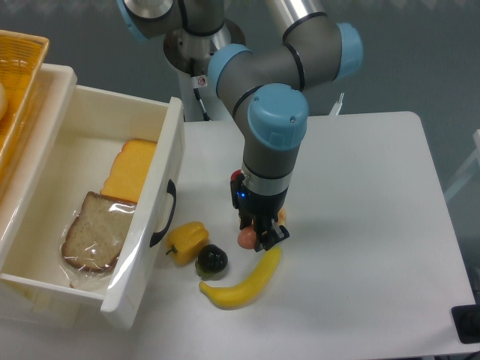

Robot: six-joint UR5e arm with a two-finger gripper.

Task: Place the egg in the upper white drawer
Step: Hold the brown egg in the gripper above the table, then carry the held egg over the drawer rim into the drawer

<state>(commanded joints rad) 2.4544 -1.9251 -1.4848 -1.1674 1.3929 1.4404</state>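
— Where, the egg [246, 238]?
— Just below frame centre, high over the white surface [360, 225], pinched between the dark fingers [264, 238] of the gripper [257, 238], clenched on it.
— Nearby?
— Banana [241, 283] just beneath; black round fruit [211, 259] and yellow pepper [187, 238] to the left.
— And the upper white drawer [150, 247]?
— Pulled open at left of frame, holding wrapped bread [94, 232] and orange slices [131, 171].

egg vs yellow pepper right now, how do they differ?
The egg is pinkish-tan and smooth; the yellow pepper is bright yellow and lobed. The egg is smaller than the pepper. The egg sits between the fingers of the hand; the pepper lies free on the table, beside the drawer front. Both are outside the drawer.
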